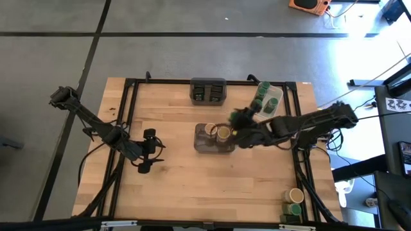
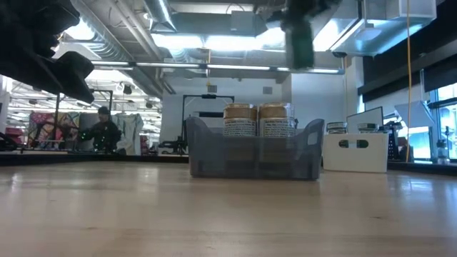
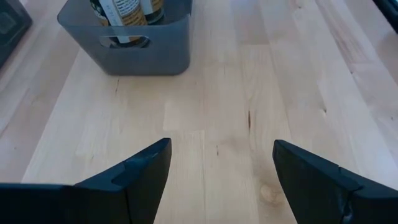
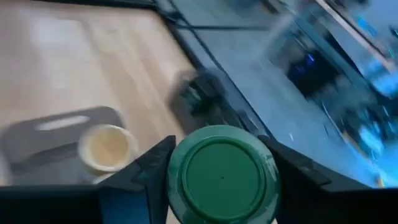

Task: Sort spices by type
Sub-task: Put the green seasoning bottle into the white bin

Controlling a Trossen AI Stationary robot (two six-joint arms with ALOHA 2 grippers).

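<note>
My right gripper (image 1: pixel 242 119) is shut on a green-lidded jar (image 4: pixel 221 175), held in the air beside the far right corner of the grey bin (image 1: pixel 200 145). That bin holds tan-lidded jars (image 2: pixel 240 118) standing upright. The white tray (image 1: pixel 276 93) near the far right holds more green-lidded jars (image 1: pixel 264 88). A dark bin (image 1: pixel 208 92) at the far edge holds dark tins. My left gripper (image 3: pixel 221 168) is open, low over bare table left of the grey bin. My right gripper pinches the green-lidded jar between its two fingers, one on each side at the lid (image 4: pixel 186 163). The fingers come from the lid side, from above. The jar (image 2: pixel 298 37) is lifted well clear of the table and the bins.
A tan-lidded jar (image 1: pixel 295 194) and green-lidded jars (image 1: pixel 293 209) stand at the near right corner. A black frame (image 1: pixel 128 83) borders the tabletop. Bare wood lies between my left gripper and the grey bin, and along the near side. A person (image 2: pixel 104 130) sits in the room beyond.
</note>
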